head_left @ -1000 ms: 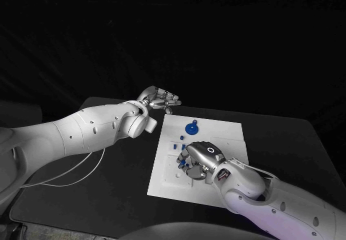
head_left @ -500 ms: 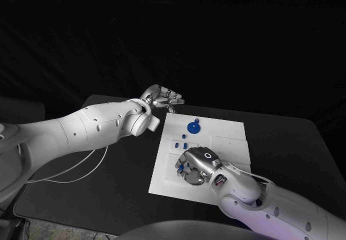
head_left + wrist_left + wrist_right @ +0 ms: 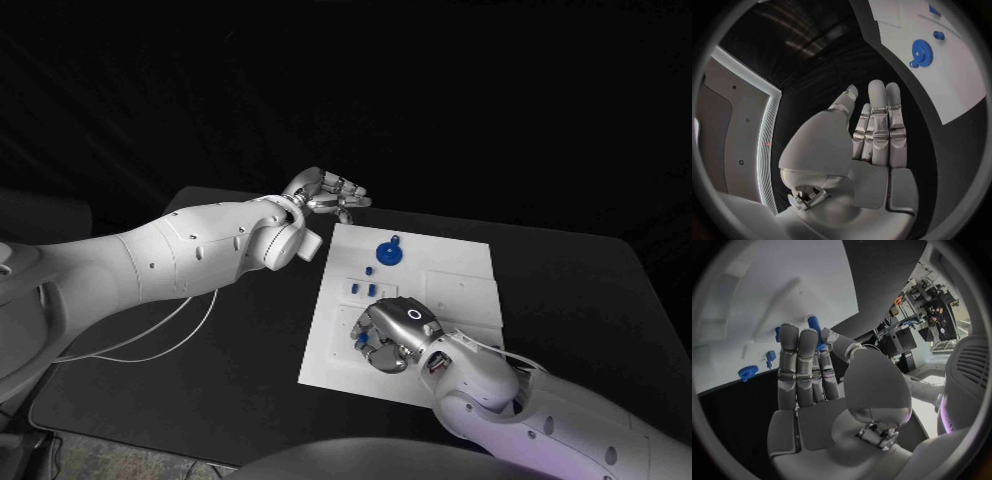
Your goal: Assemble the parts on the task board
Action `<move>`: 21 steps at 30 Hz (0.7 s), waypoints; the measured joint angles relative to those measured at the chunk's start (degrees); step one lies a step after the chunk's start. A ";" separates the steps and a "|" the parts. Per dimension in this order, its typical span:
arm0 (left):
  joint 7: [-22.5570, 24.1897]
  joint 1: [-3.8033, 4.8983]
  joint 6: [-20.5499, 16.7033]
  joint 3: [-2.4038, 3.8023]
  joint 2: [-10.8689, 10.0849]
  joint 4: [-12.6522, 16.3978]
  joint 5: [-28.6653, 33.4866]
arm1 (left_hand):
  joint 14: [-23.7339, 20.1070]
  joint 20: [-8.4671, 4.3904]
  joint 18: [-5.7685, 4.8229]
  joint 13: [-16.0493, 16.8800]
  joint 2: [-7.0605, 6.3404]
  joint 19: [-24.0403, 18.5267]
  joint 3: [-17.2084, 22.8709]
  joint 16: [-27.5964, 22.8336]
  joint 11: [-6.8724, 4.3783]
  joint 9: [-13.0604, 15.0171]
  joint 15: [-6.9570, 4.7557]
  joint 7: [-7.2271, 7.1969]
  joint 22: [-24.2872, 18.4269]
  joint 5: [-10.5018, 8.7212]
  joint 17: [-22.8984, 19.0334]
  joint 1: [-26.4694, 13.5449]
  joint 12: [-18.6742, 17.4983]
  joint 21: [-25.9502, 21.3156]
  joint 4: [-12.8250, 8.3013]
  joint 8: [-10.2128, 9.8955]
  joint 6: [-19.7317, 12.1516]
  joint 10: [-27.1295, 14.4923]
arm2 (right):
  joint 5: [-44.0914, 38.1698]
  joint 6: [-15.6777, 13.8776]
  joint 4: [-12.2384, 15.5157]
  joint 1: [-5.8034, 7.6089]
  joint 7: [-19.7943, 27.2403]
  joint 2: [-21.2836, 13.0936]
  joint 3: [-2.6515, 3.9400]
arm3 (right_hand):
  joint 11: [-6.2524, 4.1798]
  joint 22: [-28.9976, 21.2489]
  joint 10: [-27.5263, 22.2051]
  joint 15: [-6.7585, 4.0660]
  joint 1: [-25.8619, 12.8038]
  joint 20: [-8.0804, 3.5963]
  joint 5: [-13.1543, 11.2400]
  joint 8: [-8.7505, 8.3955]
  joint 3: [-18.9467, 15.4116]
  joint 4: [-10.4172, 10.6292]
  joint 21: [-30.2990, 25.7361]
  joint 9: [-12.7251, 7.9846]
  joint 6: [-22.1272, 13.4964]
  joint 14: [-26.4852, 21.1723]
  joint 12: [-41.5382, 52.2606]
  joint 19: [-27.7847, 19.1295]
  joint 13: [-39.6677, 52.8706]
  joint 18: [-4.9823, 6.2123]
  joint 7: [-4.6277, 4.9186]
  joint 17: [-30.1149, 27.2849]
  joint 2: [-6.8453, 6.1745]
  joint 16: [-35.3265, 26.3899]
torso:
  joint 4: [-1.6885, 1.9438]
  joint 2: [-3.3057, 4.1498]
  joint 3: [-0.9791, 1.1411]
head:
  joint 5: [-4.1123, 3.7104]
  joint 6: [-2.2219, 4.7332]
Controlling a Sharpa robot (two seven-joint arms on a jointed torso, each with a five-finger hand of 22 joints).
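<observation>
— Two hands, head view?
— Left hand [image 3: 326, 191] over the tabletop [image 3: 216, 340] beyond the task board [image 3: 447, 275], fingers loosely curled, holding nothing. Right hand [image 3: 389, 335] above the board.
— Left wrist view?
— Fingers straight, together, empty; blue gear [image 3: 922, 51] on the board.
— Right wrist view?
— Blue peg [image 3: 815, 329] pinched between thumb and fingertips.

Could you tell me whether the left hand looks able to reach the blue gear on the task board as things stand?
Probably yes: the left hand, holding nothing, hovers off the task board's far corner, and nothing lies between it and the blue gear.
</observation>
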 measured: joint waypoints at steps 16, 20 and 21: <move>-0.01 -0.02 0.22 0.00 0.03 0.02 0.00 | 0.00 0.00 0.00 0.00 0.00 0.00 0.00 0.00 0.00 0.00 0.00 0.00 -0.01 0.00 -0.01 0.00 0.00 0.00 0.00 0.00 0.00 0.00 | -0.61 0.84 -0.58 -0.05 -0.34 0.11 -0.01 | 0.00 0.33 0.00 -0.15 0.38 0.02 -0.17 0.00 -0.09 -0.08 -0.29 0.00 0.00 0.15 -0.19 0.01 0.00 0.00 0.00 0.09 0.38 -0.06 | -0.07 -0.02 0.04 | 0.21 -0.25; -0.01 -0.03 0.25 0.00 0.03 0.02 0.00 | 0.00 0.00 0.00 0.00 0.00 0.00 0.00 0.00 0.00 0.00 0.00 0.00 -0.01 0.00 -0.01 0.00 0.00 0.00 0.00 0.00 0.00 0.00 | -0.87 1.09 -0.78 -0.06 -0.51 0.33 -0.07 | 0.00 0.33 0.00 -0.15 0.38 0.02 -0.18 0.00 -0.10 -0.08 -0.29 0.00 0.00 0.15 -0.19 0.01 0.00 -0.01 0.00 0.09 0.38 -0.06 | -0.07 -0.02 0.05 | 0.21 -0.27; -0.01 -0.03 0.26 0.00 0.04 0.03 0.00 | 0.00 0.00 0.00 0.00 0.00 0.00 0.00 0.00 0.00 0.00 0.00 0.00 -0.01 0.00 -0.01 0.00 0.00 0.00 0.00 0.00 0.00 0.00 | -1.02 1.17 -0.89 -0.06 -0.60 0.41 -0.12 | 0.00 0.33 0.00 -0.15 0.38 0.03 -0.18 0.01 -0.10 -0.08 -0.29 0.00 0.00 0.15 -0.19 0.02 0.00 -0.01 0.00 0.09 0.38 -0.06 | -0.07 -0.01 0.05 | 0.21 -0.27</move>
